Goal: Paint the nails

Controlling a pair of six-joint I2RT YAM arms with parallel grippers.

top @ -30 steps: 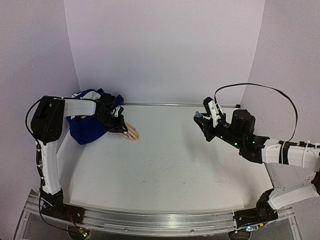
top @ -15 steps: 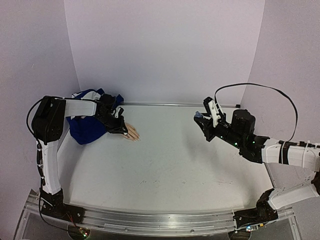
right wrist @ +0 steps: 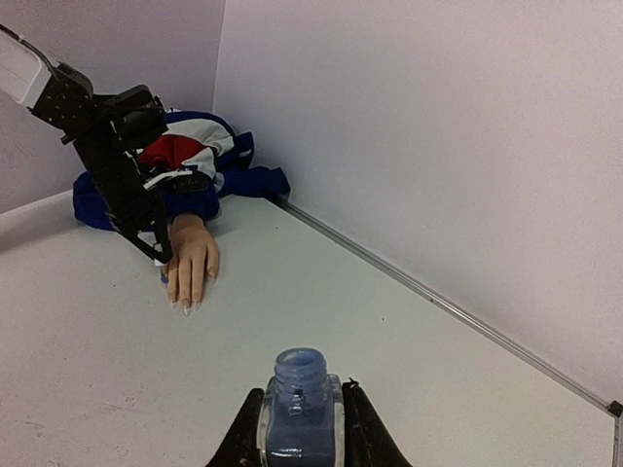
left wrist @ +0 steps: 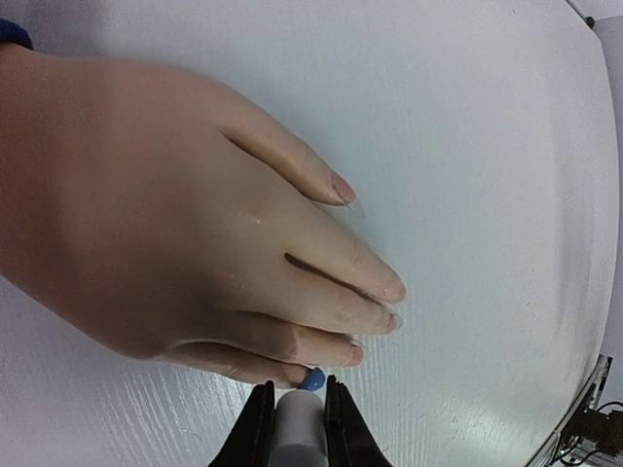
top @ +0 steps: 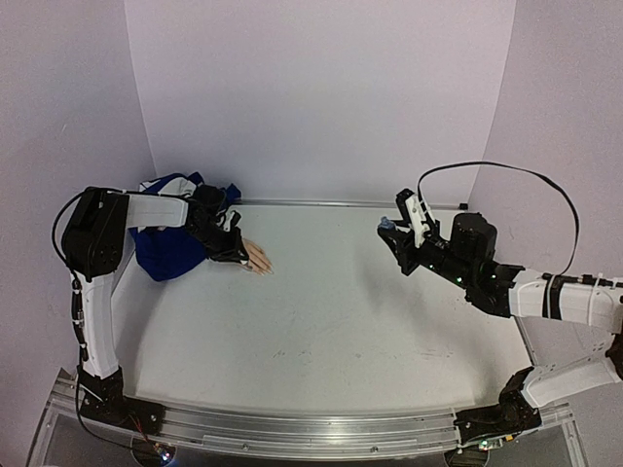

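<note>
A peach mannequin hand (top: 257, 259) lies palm down at the back left, coming out of a blue, red and white sleeve (top: 164, 245). My left gripper (top: 237, 253) is shut on a white brush cap (left wrist: 297, 428). Its blue brush tip (left wrist: 312, 378) touches the little finger's end. The other nails (left wrist: 393, 291) look pale and glossy. My right gripper (top: 387, 233) hovers at the back right, shut on an open blue polish bottle (right wrist: 299, 413). In the right wrist view the hand (right wrist: 191, 255) lies far ahead on the left.
A metal strip (top: 341, 203) runs along the foot of the back wall. Lilac walls close in on both sides. A black cable (top: 506, 169) loops above the right arm. An aluminium rail (top: 292, 430) edges the table's near side.
</note>
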